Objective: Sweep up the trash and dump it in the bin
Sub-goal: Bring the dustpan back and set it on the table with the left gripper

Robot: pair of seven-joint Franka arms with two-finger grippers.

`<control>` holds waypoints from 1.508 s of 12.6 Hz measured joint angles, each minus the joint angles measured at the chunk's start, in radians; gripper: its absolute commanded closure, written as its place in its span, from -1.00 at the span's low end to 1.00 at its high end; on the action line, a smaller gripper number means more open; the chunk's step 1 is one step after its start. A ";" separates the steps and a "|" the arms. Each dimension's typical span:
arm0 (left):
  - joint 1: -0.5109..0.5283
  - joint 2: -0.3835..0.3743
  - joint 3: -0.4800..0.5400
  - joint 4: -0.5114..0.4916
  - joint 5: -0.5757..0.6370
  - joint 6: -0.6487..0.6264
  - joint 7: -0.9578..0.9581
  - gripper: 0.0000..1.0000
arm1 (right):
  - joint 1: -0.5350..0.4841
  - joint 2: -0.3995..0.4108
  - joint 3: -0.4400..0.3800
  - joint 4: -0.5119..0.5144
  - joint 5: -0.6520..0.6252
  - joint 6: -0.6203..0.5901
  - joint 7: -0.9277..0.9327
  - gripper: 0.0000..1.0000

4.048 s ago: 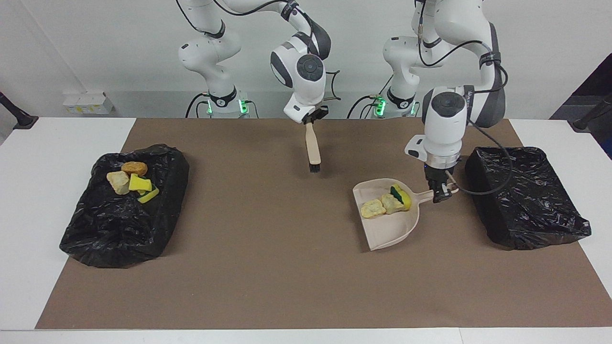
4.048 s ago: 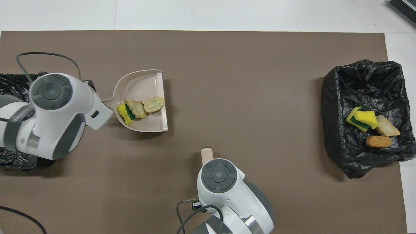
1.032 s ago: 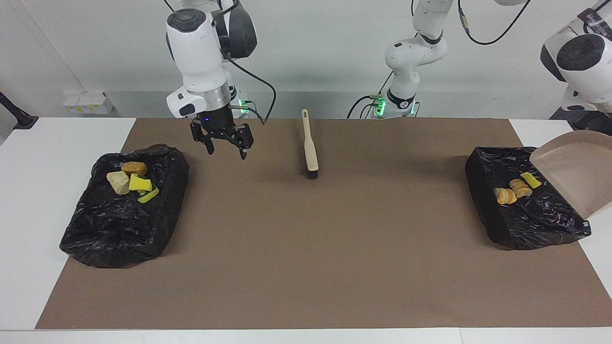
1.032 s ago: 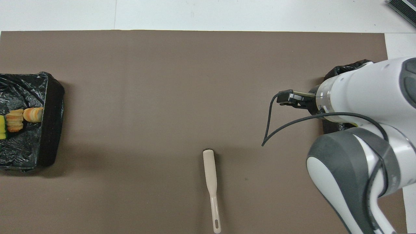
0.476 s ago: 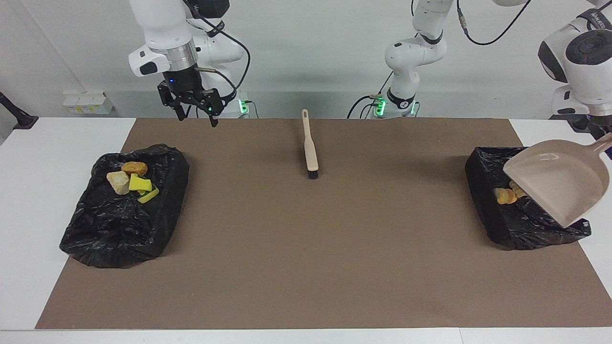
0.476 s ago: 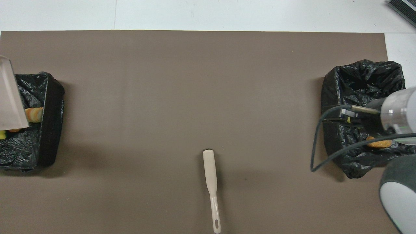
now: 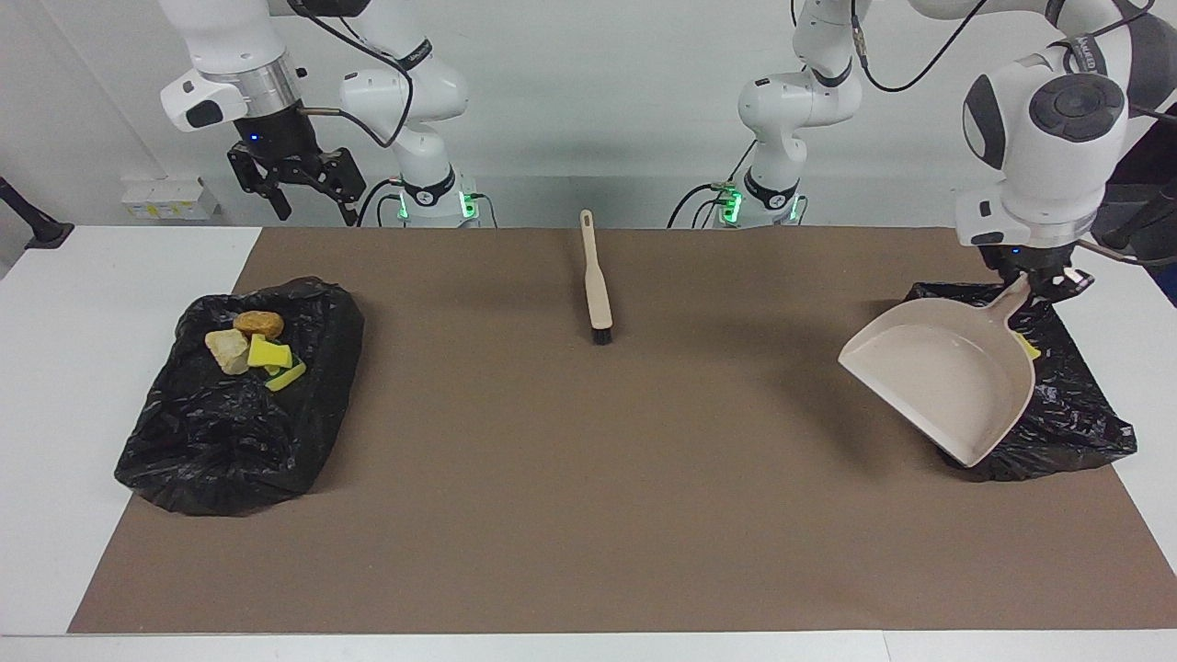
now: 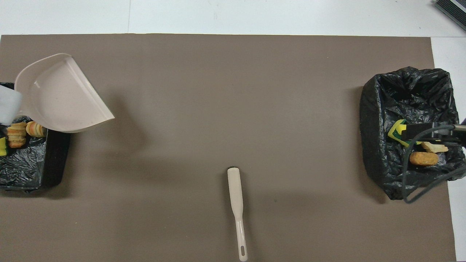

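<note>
The beige dustpan [image 7: 938,377] hangs empty and tilted over the edge of the black-lined bin [image 7: 1067,414] at the left arm's end. My left gripper [image 7: 1044,285] is shut on its handle. Trash lies in that bin: orange-cream lumps [image 8: 22,133] and a yellow scrap [image 7: 1028,347], partly hidden by the pan. More trash [image 7: 253,345], yellow sponge pieces with tan and brown lumps, lies in the bin [image 7: 230,432] at the right arm's end. My right gripper [image 7: 317,213] hangs open and empty, high above that bin.
A beige hand brush [image 7: 596,276] lies flat on the brown mat [image 7: 588,478], midway between the two arms, bristles pointing away from the robots. White table [image 7: 83,303] borders the mat at both ends.
The left gripper has swung the dustpan from low over the mat up to the edge of its bin. The right gripper has risen and drifted toward its own end of the table.
</note>
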 measured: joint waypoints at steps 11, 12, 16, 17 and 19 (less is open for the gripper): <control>-0.388 0.244 -0.008 0.151 -0.300 0.085 -0.919 1.00 | -0.024 0.011 -0.003 -0.002 0.000 -0.008 -0.005 -1.00; -0.427 0.293 -0.008 0.179 -0.305 0.128 -1.006 1.00 | -0.024 0.011 -0.003 -0.002 0.000 -0.008 -0.005 -1.00; -0.532 0.406 -0.008 0.274 -0.310 0.191 -1.246 1.00 | -0.024 0.011 -0.001 -0.002 0.000 -0.008 -0.005 -1.00; -0.551 0.433 -0.007 0.303 -0.311 0.191 -1.289 1.00 | -0.024 0.011 0.002 -0.002 0.000 -0.008 -0.005 -1.00; -0.598 0.504 -0.002 0.361 -0.311 0.191 -1.366 1.00 | -0.023 0.011 0.010 -0.002 0.000 -0.009 -0.005 -1.00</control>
